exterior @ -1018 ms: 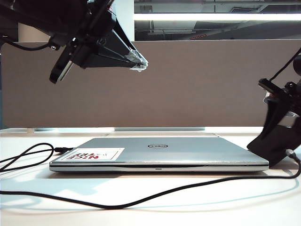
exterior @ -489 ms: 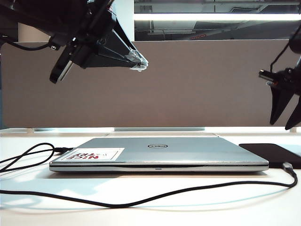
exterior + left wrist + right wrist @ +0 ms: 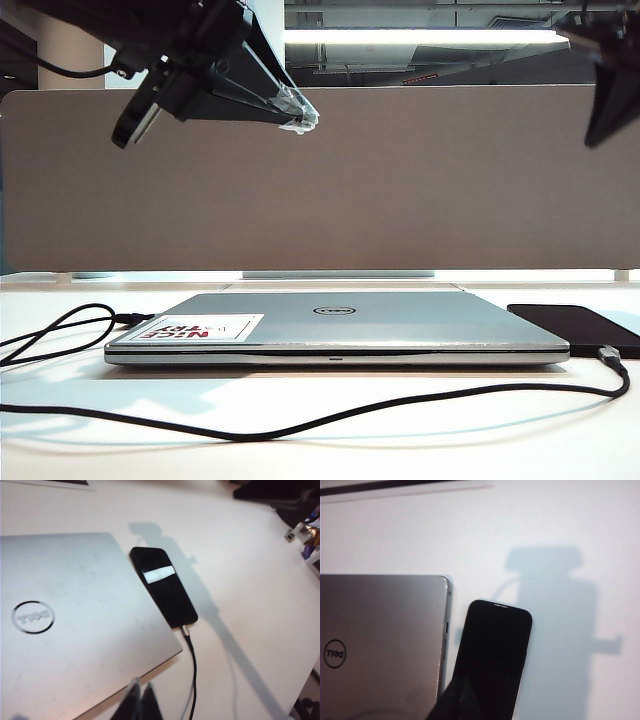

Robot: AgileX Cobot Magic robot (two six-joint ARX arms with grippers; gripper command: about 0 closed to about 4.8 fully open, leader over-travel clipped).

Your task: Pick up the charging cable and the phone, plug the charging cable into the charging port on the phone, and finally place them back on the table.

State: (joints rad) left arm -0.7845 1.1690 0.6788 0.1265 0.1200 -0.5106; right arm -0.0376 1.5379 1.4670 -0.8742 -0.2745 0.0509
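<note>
Risk: dislodging of the seated connector by any snag on the charging cable point(image 3: 300, 425), which loops across the worktop point(image 3: 450, 440) in front of the laptop point(image 3: 340, 325). Likely cause: a low arm movement through the slack, or a tug from the laptop side. Second risk: sliding of the phone point(image 3: 163, 585) against the laptop edge, given the glossy casing and smooth surface.

Phone: thin, flat, glossy black rectangle, lying face up on the worktop just beside the laptop's side edge. Pale strip of reflected light across the screen in the left wrist view. Silvery connector point(image 3: 185, 629) seated at the phone's end nearest the laptop's front corner, black cord trailing away from it.

Left gripper point(image 3: 297, 122): high above the laptop, jaws together, holding nothing. Right gripper point(image 3: 457, 700): raised well above the phone, jaws together, empty.

Judgement: task apparently complete, both items resting on the worktop.
</note>
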